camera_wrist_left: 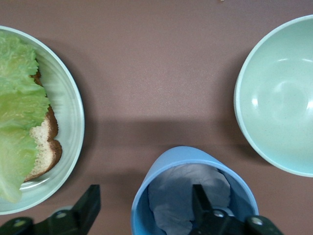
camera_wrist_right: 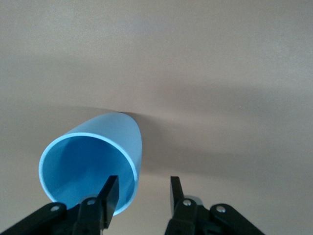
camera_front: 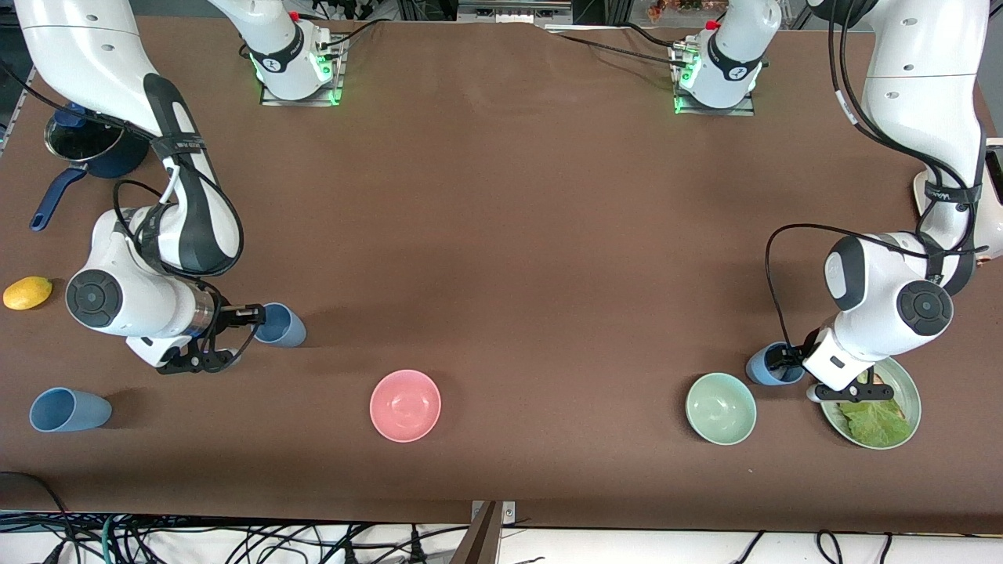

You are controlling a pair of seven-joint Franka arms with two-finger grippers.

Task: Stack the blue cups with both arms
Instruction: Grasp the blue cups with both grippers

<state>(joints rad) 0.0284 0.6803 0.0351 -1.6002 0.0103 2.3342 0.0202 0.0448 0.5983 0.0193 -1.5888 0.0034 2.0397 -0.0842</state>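
A blue cup (camera_front: pixel 282 326) sits on the table toward the right arm's end. My right gripper (camera_front: pixel 252 316) is open at its rim. In the right wrist view one finger (camera_wrist_right: pixel 110 192) is inside the cup (camera_wrist_right: pixel 93 159) and the other is outside, with the wall between them. A second blue cup (camera_front: pixel 766 366) sits beside the green bowl. My left gripper (camera_front: pixel 786 359) is open across its wall. In the left wrist view one finger (camera_wrist_left: pixel 201 203) is inside the cup (camera_wrist_left: pixel 146 196) and the other is outside. A third blue cup (camera_front: pixel 69 410) sits alone, nearer the camera.
A pink bowl (camera_front: pixel 405 405) and a green bowl (camera_front: pixel 721 408) sit near the front edge. A green plate (camera_front: pixel 901 384) with lettuce and bread lies under the left wrist. A dark-blue saucepan (camera_front: pixel 86 145) and a lemon (camera_front: pixel 27 292) are at the right arm's end.
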